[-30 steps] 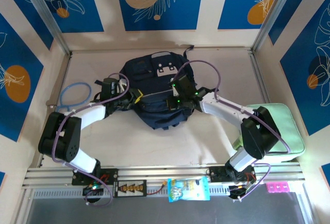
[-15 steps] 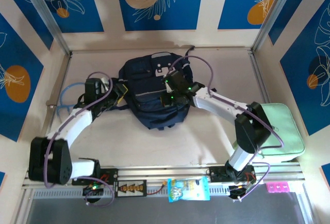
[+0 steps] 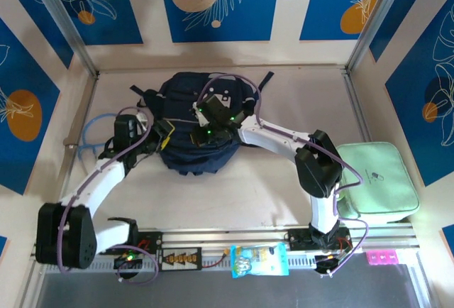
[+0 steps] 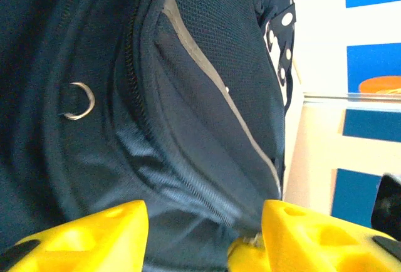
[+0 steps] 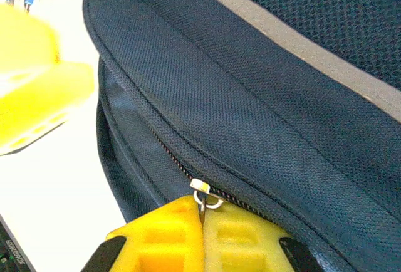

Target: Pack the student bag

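Seen from above, the student bag (image 3: 188,157) lies on the far half of the table (image 3: 234,194), left of centre, with its far edge close to the back wall. A wide strip of bare tabletop runs between the bag's near edge and the rail where the arms are bolted. On the left, a loop of blue cable (image 3: 96,132) sits between the bag and the left wall, and the left arm (image 3: 106,173) reaches in just beside it. On the right, the right arm (image 3: 273,136) crosses the gap between the bag and a mint-green case (image 3: 379,180), which lies against the right edge, well apart from the bag. A snack packet (image 3: 259,260) rests on the near rail.

The left wrist camera adds what the overhead view hides. The left gripper (image 4: 202,214) has its yellow fingers (image 4: 94,237) spread apart, with the bag's side panel just beyond them and nothing pinched. A small metal ring (image 4: 78,99) hangs on the fabric, and a grey trim stripe (image 4: 219,84) runs along a seam.

The right wrist camera shows the right gripper (image 5: 202,217) pressed together on a zipper pull (image 5: 205,198) on the bag's side, where the zip line meets the fingertips. The left gripper's fingers appear there as a yellow blur, beside the bag's corner over bare table.
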`<move>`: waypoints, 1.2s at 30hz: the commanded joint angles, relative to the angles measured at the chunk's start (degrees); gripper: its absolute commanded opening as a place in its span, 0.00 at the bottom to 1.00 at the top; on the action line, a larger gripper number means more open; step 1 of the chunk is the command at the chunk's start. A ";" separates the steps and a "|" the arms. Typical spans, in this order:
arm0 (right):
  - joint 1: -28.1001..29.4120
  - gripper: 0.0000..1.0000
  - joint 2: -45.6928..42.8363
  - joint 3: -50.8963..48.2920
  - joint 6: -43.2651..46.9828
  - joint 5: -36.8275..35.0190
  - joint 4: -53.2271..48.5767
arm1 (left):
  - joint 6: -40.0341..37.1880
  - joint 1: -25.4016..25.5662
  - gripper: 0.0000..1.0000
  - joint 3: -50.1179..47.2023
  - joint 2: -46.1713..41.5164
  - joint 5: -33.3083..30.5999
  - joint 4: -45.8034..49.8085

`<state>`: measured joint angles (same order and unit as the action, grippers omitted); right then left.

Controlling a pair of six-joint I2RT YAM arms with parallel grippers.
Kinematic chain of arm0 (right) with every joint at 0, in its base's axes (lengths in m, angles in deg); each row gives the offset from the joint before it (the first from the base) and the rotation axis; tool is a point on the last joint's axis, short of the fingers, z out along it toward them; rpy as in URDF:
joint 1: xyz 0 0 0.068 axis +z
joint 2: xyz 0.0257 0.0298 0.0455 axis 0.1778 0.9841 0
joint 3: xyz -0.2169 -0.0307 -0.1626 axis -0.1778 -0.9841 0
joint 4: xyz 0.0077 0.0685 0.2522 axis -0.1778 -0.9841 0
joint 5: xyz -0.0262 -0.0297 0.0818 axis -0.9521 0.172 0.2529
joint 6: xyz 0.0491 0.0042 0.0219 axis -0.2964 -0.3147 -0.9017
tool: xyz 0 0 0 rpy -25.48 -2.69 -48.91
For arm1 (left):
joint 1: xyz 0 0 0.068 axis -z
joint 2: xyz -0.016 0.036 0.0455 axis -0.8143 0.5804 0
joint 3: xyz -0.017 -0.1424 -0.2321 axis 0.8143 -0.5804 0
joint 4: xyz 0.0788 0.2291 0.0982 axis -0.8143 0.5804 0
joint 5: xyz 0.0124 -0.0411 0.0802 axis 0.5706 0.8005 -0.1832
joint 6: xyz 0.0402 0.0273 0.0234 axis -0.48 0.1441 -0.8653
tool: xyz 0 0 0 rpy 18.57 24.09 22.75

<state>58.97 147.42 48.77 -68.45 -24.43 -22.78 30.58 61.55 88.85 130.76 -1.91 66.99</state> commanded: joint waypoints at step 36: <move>-10.13 0.00 -15.62 -17.42 9.09 -7.70 -7.37 | -2.42 0.13 0.00 3.94 8.34 -1.42 -2.72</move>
<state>50.62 134.50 32.49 -62.03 -29.04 -25.43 31.59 63.27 91.05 139.83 0.07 63.12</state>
